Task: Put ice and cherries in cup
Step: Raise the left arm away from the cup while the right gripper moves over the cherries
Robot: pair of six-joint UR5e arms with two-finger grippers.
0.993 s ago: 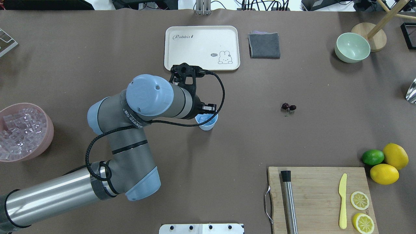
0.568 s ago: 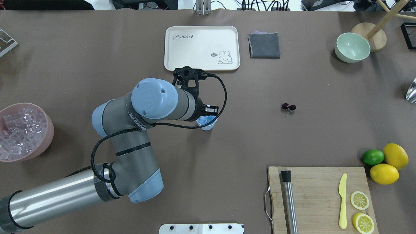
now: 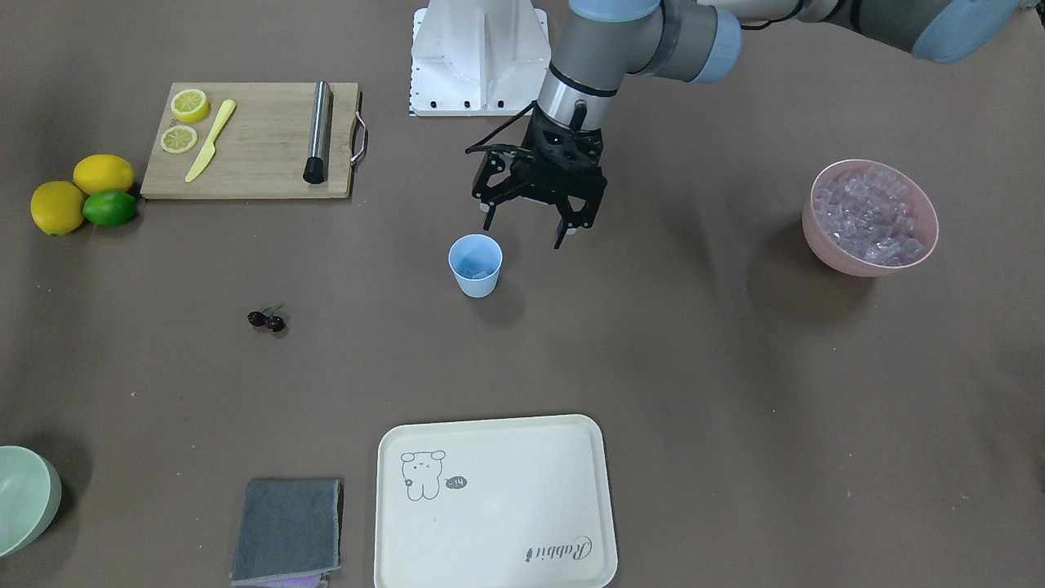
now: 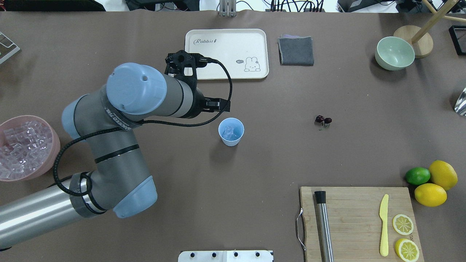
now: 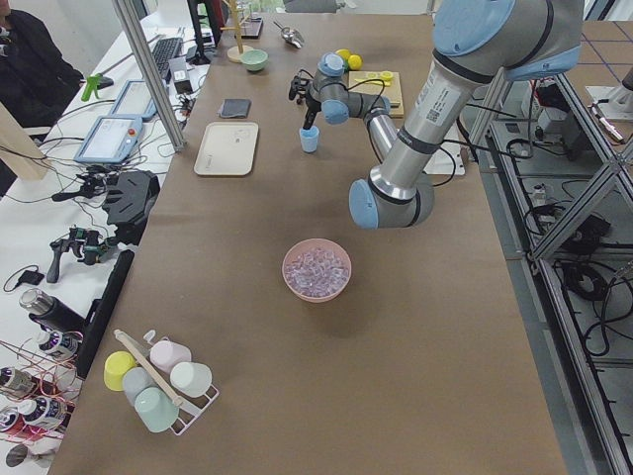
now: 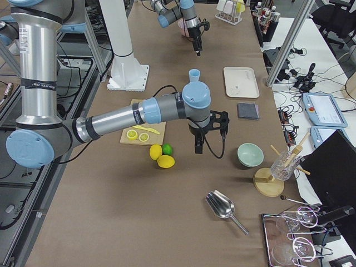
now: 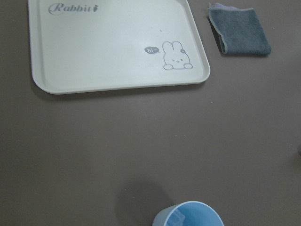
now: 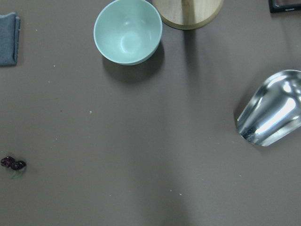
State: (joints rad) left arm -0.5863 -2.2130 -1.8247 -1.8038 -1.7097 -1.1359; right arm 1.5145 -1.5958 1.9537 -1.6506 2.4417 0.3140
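Observation:
The light blue cup (image 4: 231, 131) stands upright mid-table, and a clear ice cube (image 4: 228, 132) lies in it. My left gripper (image 3: 525, 233) hangs open and empty just beside the cup (image 3: 475, 265), above the table on the side toward the pink bowl. More ice (image 3: 869, 216) fills that pink bowl (image 3: 849, 265) at the table's left end. The cherries (image 4: 323, 120) lie on the bare table to the right of the cup, also low left in the right wrist view (image 8: 13, 164). My right gripper (image 6: 198, 146) shows only in the exterior right view, and it is open.
A cream tray (image 4: 225, 54) and a folded grey cloth (image 4: 296, 51) lie beyond the cup. A pale green bowl (image 4: 394, 53) sits far right. A cutting board (image 4: 356, 218) holds a steel rod, a yellow knife and lemon slices. Lemons and a lime (image 4: 429, 178) sit beside it. A metal scoop (image 8: 273, 110) lies nearby.
My left gripper was over the cup. It has since moved away to the left and toward the tray, which uncovers the cup with the ice cube inside.

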